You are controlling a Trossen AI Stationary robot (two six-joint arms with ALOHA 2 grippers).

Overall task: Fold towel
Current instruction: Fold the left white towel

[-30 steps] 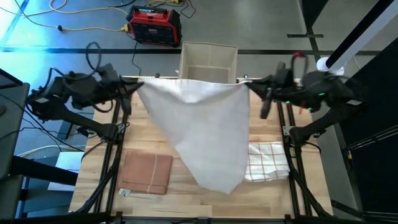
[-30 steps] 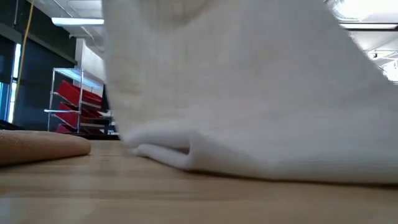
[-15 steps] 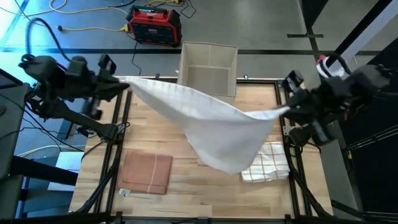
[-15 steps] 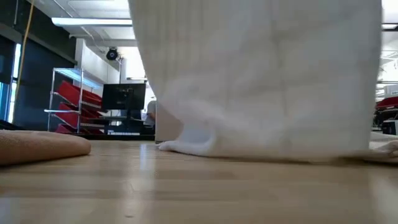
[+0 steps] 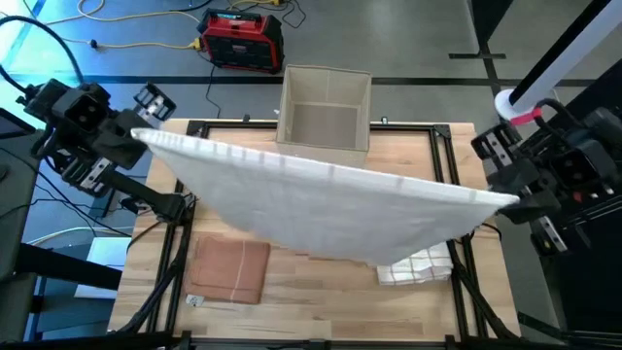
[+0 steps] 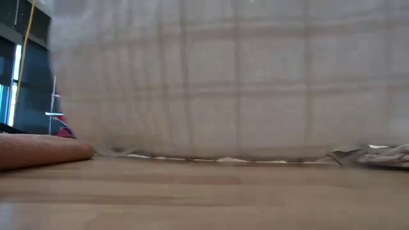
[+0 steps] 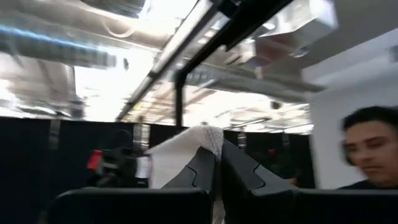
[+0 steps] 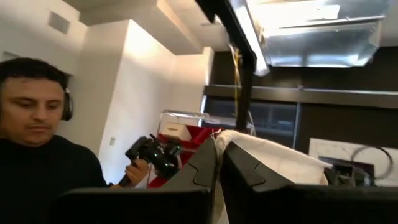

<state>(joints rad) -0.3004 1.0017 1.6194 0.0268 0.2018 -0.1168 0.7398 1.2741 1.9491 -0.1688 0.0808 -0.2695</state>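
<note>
Wooden worktop point(image 5: 321, 287) is sitting below; I'm stretching the white towel point(image 5: 321, 204) above it, left pincer point(image 5: 136, 136) and right pincer point(image 5: 513, 202) each clamping a top corner. Looking light, floppy; corners grip best.

At the far edge of my table point(image 5: 321, 292) stands an open cardboard box point(image 5: 326, 107), and farther off on the floor sits a red and black power unit point(image 5: 241, 39) with a yellow cable point(image 5: 126, 41) trailing away from it. On the wood near my left side lies a folded brown cloth point(image 5: 231, 269) (a small tag lies just beside it). A checked cloth point(image 5: 418, 261) lies toward my right. A person point(image 8: 37, 143) in headphones stands in the room.
</note>
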